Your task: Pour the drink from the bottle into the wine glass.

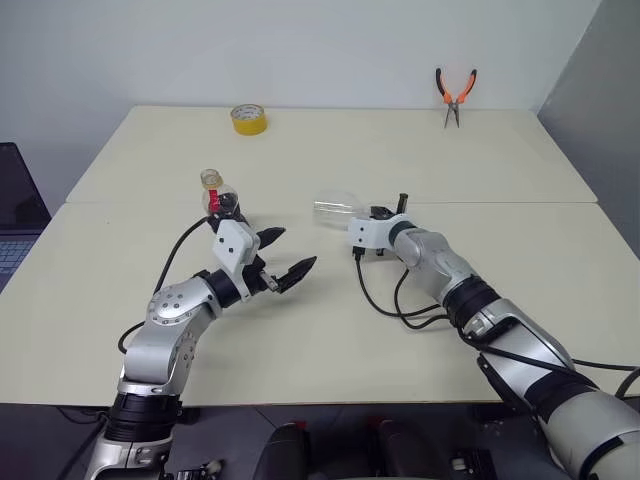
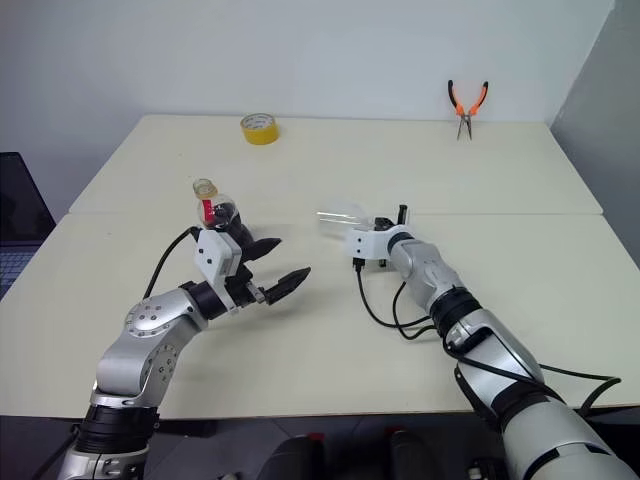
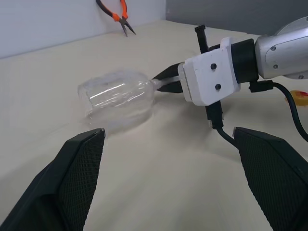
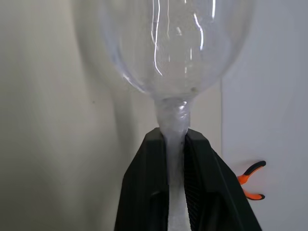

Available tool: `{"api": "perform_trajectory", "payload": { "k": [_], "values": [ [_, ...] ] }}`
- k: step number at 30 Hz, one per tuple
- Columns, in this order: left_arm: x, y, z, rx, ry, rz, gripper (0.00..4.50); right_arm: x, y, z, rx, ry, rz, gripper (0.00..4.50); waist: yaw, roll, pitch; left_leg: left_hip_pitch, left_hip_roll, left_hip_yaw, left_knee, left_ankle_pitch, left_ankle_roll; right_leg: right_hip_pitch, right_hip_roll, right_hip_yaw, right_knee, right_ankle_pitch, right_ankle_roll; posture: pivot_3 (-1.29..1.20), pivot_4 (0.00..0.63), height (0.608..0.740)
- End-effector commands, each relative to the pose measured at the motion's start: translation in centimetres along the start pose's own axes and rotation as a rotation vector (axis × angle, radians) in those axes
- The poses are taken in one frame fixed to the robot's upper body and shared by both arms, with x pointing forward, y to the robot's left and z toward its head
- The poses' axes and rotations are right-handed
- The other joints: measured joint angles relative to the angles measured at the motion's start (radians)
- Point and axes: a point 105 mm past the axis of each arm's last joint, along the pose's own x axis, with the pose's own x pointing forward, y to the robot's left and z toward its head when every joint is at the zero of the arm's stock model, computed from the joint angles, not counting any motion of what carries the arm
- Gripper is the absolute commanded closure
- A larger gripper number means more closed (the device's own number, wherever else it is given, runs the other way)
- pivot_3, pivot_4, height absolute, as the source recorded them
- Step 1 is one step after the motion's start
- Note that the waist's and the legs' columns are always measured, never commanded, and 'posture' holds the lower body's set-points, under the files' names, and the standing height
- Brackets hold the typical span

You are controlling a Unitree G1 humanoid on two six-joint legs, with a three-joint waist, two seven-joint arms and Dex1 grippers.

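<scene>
The wine glass (image 1: 335, 208) is tipped on its side near the table's middle, its clear bowl (image 3: 118, 98) pointing left and resting on or just over the tabletop. My right gripper (image 4: 175, 139) is shut on its stem just below the bowl. The bottle (image 1: 220, 197) stands upright to the left, uncapped, with the dark drink (image 1: 228, 208) in its base. My left gripper (image 1: 290, 252) hangs open in front of and to the right of the bottle, touching nothing, its fingers (image 3: 82, 159) aimed at the glass.
A yellow tape roll (image 1: 248, 118) sits at the far left of the table, and orange-handled pliers (image 1: 455, 95) lie at the far right. A laptop (image 1: 15, 215) shows at the left edge. Black cables (image 1: 385, 300) trail from both wrists.
</scene>
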Motion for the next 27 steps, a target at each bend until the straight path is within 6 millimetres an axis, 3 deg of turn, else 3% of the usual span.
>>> {"api": "perform_trajectory", "payload": {
  "k": [1,6,10,14,20,23,27],
  "values": [
    [0.2,-0.1,1.1,0.021,-0.032,-0.001,0.00,-0.7,-3.1,0.7,0.047,-0.047,-0.123,4.35,0.000,0.000,0.000,0.000,0.000,0.000,0.000,0.000,0.000,0.000,0.000,0.000,0.000,0.000,0.000,0.00,0.150,0.740],
    [-0.6,0.4,0.0,-0.019,-0.012,0.022,0.00,-3.2,-5.0,1.7,0.183,-0.125,-0.222,4.35,0.001,0.000,0.000,-0.001,0.000,0.000,0.000,0.000,0.000,-0.001,0.000,0.000,0.001,0.000,0.000,0.00,0.150,0.740],
    [-1.7,0.9,-1.0,-0.095,0.018,0.014,0.00,-5.8,-4.3,4.1,0.573,-0.316,-0.223,4.35,-0.001,0.000,0.000,-0.001,0.001,0.000,0.000,0.000,0.000,-0.002,0.000,0.000,0.002,0.000,0.000,0.00,0.150,0.740],
    [-3.2,0.7,-1.6,-0.135,0.050,-0.055,0.00,-7.5,-2.7,6.0,0.853,-0.497,-0.165,4.35,-0.003,0.000,0.000,0.000,0.001,-0.001,0.000,0.000,0.000,-0.002,0.000,-0.001,0.004,0.000,0.000,0.00,0.150,0.740],
    [-5.1,0.8,-0.6,-0.124,0.084,-0.187,0.00,-8.5,-2.0,7.3,1.112,-0.648,-0.147,4.35,0.000,0.000,0.000,0.000,0.001,0.000,0.000,0.000,0.000,-0.002,0.000,0.000,0.004,-0.001,-0.001,0.00,0.150,0.740],
    [-6.2,1.4,0.3,-0.091,0.104,-0.233,0.00,-8.4,-0.5,8.2,1.139,-0.711,-0.106,4.35,-0.001,0.000,0.000,0.000,0.001,0.000,0.000,0.000,0.000,-0.002,0.000,0.000,0.004,-0.001,-0.001,0.00,0.150,0.740],
    [-6.6,2.1,2.0,-0.044,0.081,-0.235,0.00,-7.8,0.7,7.9,1.180,-0.738,-0.108,4.35,-0.001,0.001,0.001,0.001,0.001,0.000,0.000,0.000,0.000,-0.002,0.001,0.000,0.004,-0.001,-0.001,0.00,0.150,0.740]
  ]
}}
